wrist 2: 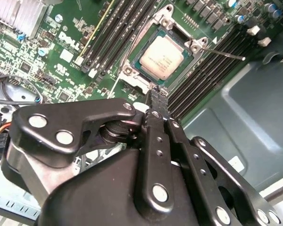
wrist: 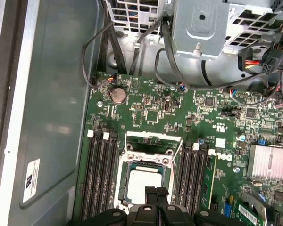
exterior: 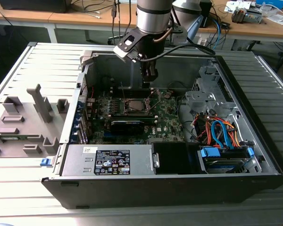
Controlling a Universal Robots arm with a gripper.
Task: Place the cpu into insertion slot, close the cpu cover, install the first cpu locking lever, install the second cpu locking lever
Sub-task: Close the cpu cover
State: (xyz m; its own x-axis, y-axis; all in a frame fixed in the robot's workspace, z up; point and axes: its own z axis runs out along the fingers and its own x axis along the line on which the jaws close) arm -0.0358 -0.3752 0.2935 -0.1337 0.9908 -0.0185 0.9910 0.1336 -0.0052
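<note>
I'm seeing the cpu (wrist 2: 166,57) lying flat in the slot (wrist 2: 127,70), silvery top up. The cover (wrist: 153,149) is standing off it at one end of the slot, with green board showing through its cut-out. A thin lever (wrist 2: 226,53) is sticking out sideways near the memory slots (wrist 2: 111,33). My gripper (wrist 2: 155,90) is hanging just beside the slot's edge, jaws pressed together and holding nothing. In the exterior view it is hovering inside the open case (exterior: 132,188), over the board (exterior: 170,117).
</note>
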